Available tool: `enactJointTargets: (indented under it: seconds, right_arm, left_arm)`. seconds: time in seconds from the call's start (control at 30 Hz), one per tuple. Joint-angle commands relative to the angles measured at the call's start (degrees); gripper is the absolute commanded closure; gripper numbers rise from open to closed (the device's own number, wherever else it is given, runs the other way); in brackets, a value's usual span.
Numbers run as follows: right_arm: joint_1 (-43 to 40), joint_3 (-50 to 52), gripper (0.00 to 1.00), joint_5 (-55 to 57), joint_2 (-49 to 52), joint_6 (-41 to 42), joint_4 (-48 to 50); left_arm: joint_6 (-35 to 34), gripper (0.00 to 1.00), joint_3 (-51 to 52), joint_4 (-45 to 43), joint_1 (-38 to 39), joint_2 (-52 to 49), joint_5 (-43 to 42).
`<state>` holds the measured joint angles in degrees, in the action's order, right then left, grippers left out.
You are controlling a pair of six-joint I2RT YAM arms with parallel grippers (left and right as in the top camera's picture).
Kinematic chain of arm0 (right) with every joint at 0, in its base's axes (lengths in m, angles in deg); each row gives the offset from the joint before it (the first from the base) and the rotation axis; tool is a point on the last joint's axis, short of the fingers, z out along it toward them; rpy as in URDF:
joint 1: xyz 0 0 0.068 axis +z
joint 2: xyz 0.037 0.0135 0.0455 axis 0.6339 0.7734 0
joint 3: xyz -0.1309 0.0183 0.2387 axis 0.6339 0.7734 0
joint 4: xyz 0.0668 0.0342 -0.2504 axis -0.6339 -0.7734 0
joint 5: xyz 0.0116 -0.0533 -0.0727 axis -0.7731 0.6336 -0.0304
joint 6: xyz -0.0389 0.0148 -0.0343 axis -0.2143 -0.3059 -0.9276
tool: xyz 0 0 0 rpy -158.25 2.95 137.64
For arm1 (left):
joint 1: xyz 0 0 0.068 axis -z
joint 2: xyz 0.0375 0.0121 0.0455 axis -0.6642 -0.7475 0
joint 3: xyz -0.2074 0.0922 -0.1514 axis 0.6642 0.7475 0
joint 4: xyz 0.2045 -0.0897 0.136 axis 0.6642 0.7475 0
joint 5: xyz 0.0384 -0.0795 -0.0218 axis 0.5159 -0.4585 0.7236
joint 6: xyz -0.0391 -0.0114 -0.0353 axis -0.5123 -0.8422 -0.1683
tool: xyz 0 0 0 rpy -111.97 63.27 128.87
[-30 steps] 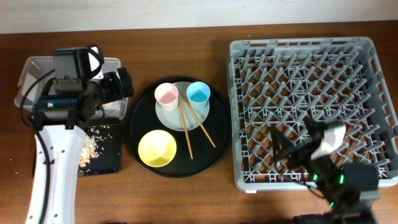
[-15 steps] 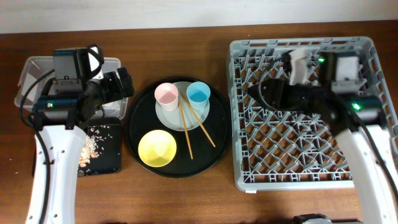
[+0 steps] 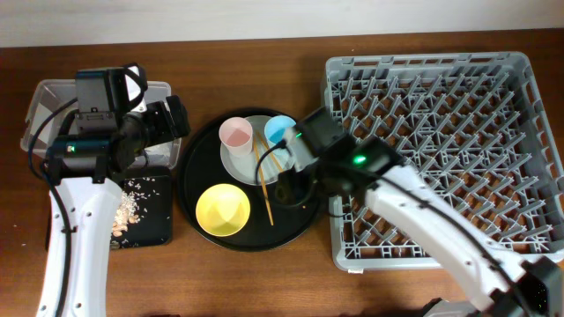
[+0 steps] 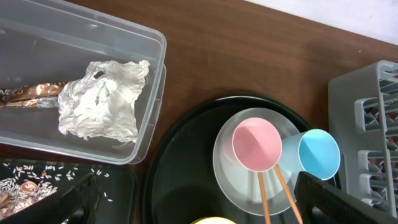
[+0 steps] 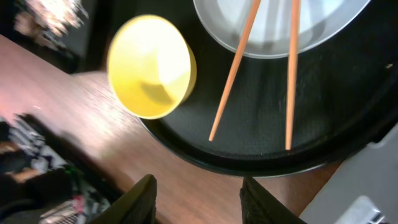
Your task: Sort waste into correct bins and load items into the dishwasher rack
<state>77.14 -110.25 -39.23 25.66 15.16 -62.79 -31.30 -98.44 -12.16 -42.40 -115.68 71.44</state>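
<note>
Right arm leaves the dishwasher rack (image 3: 441,106).
Its hand (image 3: 288,180), earlier over the pegs, now hangs open-fingered above the chopsticks (image 3: 263,189) on the round black tray (image 3: 198,172).

Only faint, unreadable lettering on the gold-brown wrapper (image 4: 28,94) in the clear box (image 4: 155,74)

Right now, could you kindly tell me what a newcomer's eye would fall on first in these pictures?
The big grey rack on the right dominates the scene. At centre, a round black tray holds a yellow bowl, a pink cup, a blue cup and chopsticks, with the right gripper open above it.
</note>
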Motion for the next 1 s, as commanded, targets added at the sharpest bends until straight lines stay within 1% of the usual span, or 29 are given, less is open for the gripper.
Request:
enactJointTargets:
  seconds: [0.0, 0.17, 0.33, 0.6, 0.97]
  right_arm:
    - [4.1, -0.6, 0.55, 7.7, 4.2, 3.1, 0.7]
    - [6.4, -0.6, 0.55, 7.8, 10.1, 3.1, 4.2]
    - [6.4, -0.6, 0.55, 8.3, 14.4, 3.1, 7.7]
    - [6.4, -0.6, 0.56, 9.6, 17.9, 3.1, 11.3]
    - [6.5, -0.6, 0.56, 10.5, 22.7, 4.4, 13.6]
  left_arm:
    - [-0.1, 0.01, -0.7, -0.1, -0.2, 0.2, 0.0]
    - [-0.1, 0.01, -0.7, -0.1, -0.2, 0.2, 0.0]
    - [-0.1, 0.01, -0.7, -0.1, -0.2, 0.2, 0.0]
    - [-0.1, 0.01, -0.7, -0.1, -0.2, 0.2, 0.0]
    - [-0.1, 0.01, -0.7, -0.1, -0.2, 0.2, 0.0]
